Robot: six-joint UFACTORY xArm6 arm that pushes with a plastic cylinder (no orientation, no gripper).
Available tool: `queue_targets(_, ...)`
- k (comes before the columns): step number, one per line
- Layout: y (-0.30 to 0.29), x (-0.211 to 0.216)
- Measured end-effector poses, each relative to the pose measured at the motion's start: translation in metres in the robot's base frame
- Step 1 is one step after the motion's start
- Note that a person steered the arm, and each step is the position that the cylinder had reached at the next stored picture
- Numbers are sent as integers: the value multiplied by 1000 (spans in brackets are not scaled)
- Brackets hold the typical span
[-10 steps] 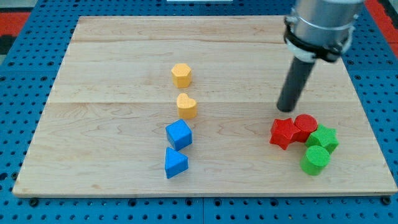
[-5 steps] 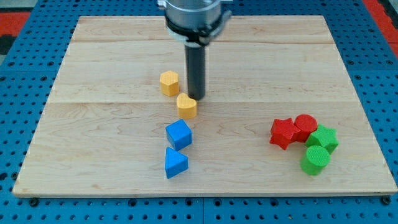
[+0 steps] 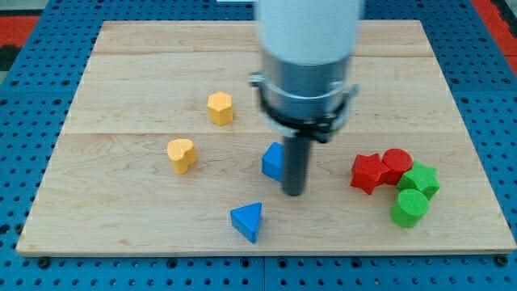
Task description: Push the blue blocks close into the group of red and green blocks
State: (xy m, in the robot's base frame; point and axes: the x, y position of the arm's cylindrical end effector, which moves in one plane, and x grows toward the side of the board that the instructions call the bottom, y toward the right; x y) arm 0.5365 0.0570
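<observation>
My tip (image 3: 296,192) rests on the board just right of a blue cube-like block (image 3: 273,162), which the rod partly hides. A blue triangular block (image 3: 248,221) lies lower, to the left of the tip. At the view's right sits the group: a red star block (image 3: 368,173), a red cylinder (image 3: 397,164), a green star block (image 3: 419,179) and a green cylinder (image 3: 409,208), all touching or nearly so. The tip stands between the blue cube and the red star.
A yellow hexagonal block (image 3: 220,107) sits left of the arm, and a yellow heart block (image 3: 182,154) lies further down-left. The wooden board (image 3: 121,73) lies on a blue pegboard surface. The arm's wide body covers the upper middle of the board.
The tip swept from the right across to the yellow blocks, then down to the middle. The yellow heart slid left. The blue cube moved right, and the blue triangle shifted right and turned.
</observation>
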Motion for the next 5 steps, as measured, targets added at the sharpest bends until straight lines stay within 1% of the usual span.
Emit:
queue_targets(1, -45, 7)
queue_targets(2, -129, 21)
queue_targets(3, -151, 79)
queue_targets(4, -87, 56)
queue_targets(5, 1, 17)
